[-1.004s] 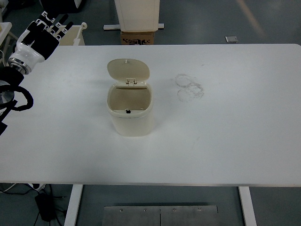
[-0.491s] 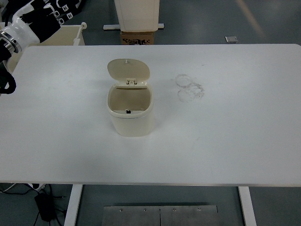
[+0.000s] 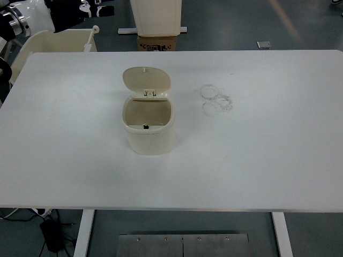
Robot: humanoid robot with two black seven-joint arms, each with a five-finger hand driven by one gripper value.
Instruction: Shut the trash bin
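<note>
Nearest us, the white worktop (image 3: pixel 257 166) stretches bare along its front edge, and a little left of centre stands the cream trash bin (image 3: pixel 149 128), upright, its mouth open. Just behind that opening the lid (image 3: pixel 146 79) stands tipped up on its hinge, with faint ring marks (image 3: pixel 216 98) on the surface off to the bin's right. Far back at the top left corner the left hand (image 3: pixel 80 9) is up off the worktop and well apart from the bin, mostly cut off by the picture's edge, so I cannot tell its grip, and a cardboard box (image 3: pixel 157 42) sits on the floor beyond.
</note>
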